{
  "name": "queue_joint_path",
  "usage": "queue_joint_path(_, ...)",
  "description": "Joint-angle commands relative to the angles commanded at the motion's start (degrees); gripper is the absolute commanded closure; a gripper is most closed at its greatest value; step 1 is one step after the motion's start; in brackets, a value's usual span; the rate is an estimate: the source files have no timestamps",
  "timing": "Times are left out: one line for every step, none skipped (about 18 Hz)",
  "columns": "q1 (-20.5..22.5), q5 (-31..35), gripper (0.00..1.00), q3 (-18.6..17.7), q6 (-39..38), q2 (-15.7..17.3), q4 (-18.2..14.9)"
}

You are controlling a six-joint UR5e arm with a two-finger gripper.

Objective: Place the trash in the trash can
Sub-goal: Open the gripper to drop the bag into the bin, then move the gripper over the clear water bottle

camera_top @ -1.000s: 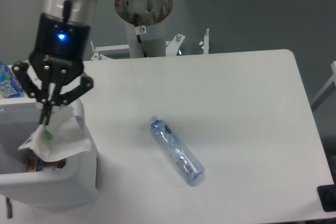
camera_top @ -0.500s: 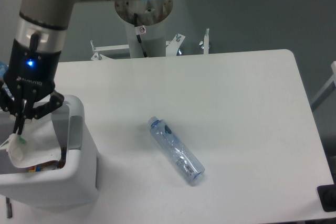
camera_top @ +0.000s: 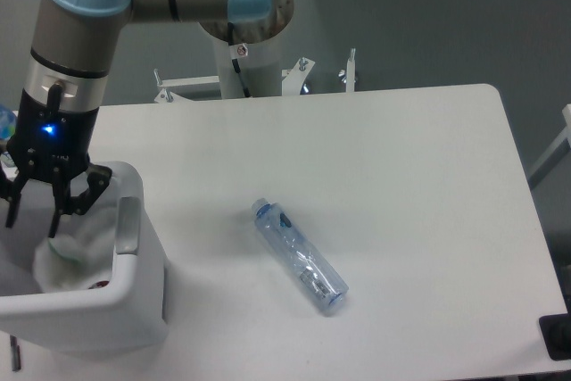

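In the fixed camera view, the gripper (camera_top: 33, 218) is seen spread apart above the bin (camera_top: 134, 296), and the wrapper (camera_top: 71, 252) is seen lying inside it, free of the fingers, so that half of the task is judged done. The bottle (camera_top: 300, 255) is left to be fetched: it lies on its side on the table (camera_top: 401, 176), well apart from the bin. Nothing is seen between bottle and bin, and the arm's base column (camera_top: 245, 37) is found behind the table.

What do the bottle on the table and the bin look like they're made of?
Bottle: thin clear plastic with a bluish tint; the table shows through it and it glints in places. Bin: opaque white plastic, probably moulded, with a smooth, slightly glossy finish, rounded corners and a thick rim.
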Motion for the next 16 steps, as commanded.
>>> queue_joint_path(0.3, 0.0, 0.04, 0.2, 0.0, 0.1, -0.1)
queue_joint_path(0.9, 0.4, 0.02, 0.1, -0.1, 0.1, -0.1)
queue_joint_path(2.2, 1.9, 0.02, -0.2, -0.2, 0.2, -0.1)
queue_joint_path(3.9, 3.5, 0.01, -0.4, -0.7, 0.6, -0.3)
queue_joint_path(5.8, 4.2, 0.0, -0.4, -1.3, 0.8, -0.9)
queue_joint_path(7.8, 4.3, 0.0, -0.5, -2.2, 0.9, -1.7)
queue_joint_path(9.7, 4.3, 0.0, -0.6, -2.7, 0.9, -2.7)
queue_joint_path(11.5, 4.3, 0.0, -0.6, -2.7, 0.8, -4.0)
queue_joint_path(13.5, 4.3, 0.0, -0.7, -2.7, 0.5, -5.3)
queue_joint_path(15.5, 4.3, 0.0, -1.0, -2.7, 0.4, -6.9)
queue_joint_path(17.5, 4.3, 0.0, -1.1, -2.6, 0.2, -8.4)
queue_joint_path(19.0, 4.3, 0.0, -1.2, -2.6, -0.3, -10.1)
queue_joint_path(20.3, 4.3, 0.0, -1.2, -2.5, -1.0, -11.6)
queue_joint_path(21.4, 4.4, 0.0, -1.2, -2.5, -1.7, -13.2)
queue_joint_path(22.7, 4.5, 0.0, -1.2, -2.5, -2.0, -15.1)
queue_joint_path(24.0, 4.5, 0.0, -1.2, -2.5, -2.3, -17.6)
